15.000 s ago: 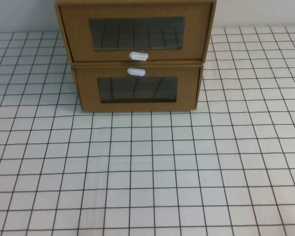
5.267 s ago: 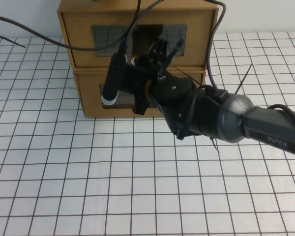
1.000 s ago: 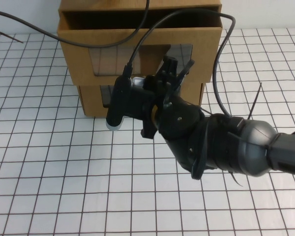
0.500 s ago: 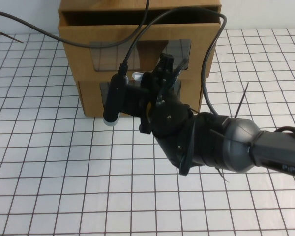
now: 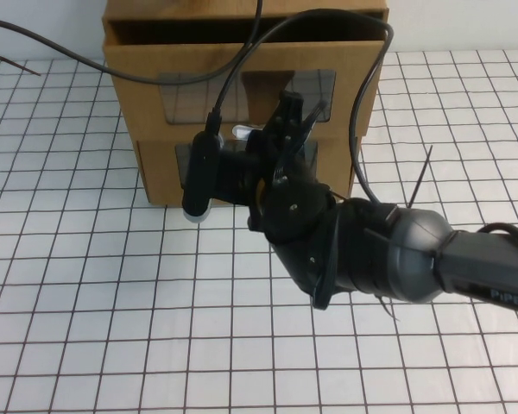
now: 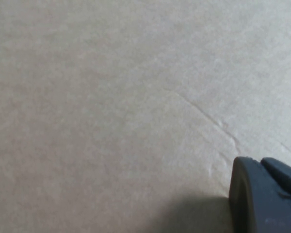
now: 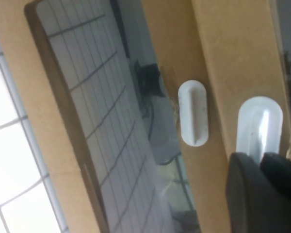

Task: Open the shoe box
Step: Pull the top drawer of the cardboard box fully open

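Observation:
Two brown cardboard shoe boxes are stacked at the table's back. The upper drawer point(image 5: 138, 86) stands pulled out a little past the lower box point(image 5: 160, 177). My right gripper point(image 5: 300, 109) is at the upper drawer's front, its fingers shut side by side. In the right wrist view the right gripper point(image 7: 262, 156) has its tips at the end of the upper white handle point(image 7: 259, 121). The lower handle point(image 7: 193, 112) sits beside it, untouched. My left gripper point(image 6: 261, 161) hovers close over plain cardboard, fingers together; it is hidden in the high view.
The right arm's dark body point(image 5: 363, 250) fills the table's middle in front of the boxes. Black cables point(image 5: 242, 60) loop across the box fronts and off to the left. White gridded tabletop point(image 5: 112, 328) lies on every side.
The right arm has moved in toward the box fronts and its fingers have come together. The upper drawer's front sits slightly further back than a second ago.

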Controlling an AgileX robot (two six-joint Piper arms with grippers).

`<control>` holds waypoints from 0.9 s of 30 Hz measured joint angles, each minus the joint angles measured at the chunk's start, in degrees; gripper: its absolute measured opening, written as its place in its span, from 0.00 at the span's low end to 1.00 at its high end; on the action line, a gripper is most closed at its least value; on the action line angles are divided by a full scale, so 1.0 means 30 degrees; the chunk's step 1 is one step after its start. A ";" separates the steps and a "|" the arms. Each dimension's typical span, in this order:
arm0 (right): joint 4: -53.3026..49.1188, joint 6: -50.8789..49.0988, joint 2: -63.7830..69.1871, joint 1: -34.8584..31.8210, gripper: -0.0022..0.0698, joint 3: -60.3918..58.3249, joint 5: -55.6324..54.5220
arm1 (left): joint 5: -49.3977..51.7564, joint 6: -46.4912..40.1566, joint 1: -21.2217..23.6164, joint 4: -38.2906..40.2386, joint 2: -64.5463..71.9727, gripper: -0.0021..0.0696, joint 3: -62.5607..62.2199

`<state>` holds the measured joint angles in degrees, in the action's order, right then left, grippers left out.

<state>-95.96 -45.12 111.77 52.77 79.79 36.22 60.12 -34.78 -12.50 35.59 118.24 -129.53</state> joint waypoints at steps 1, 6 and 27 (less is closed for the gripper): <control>-0.0093 0.0234 0.0000 0.0081 0.05 -0.0124 0.0106 | 0.0039 0.0000 0.0000 0.0000 0.0000 0.03 0.0000; -0.0442 0.0864 -0.0478 0.0752 0.04 -0.1182 0.0920 | 0.0133 0.0000 0.0000 0.0000 0.0000 0.03 -0.0030; 0.0824 -0.1133 -0.5416 0.3689 0.06 -0.6976 0.1230 | 0.0364 0.0064 0.0000 0.0326 0.0000 0.03 -0.0075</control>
<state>-93.49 -48.52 95.53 63.84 58.86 39.91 61.21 -34.59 -12.50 36.57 118.24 -129.76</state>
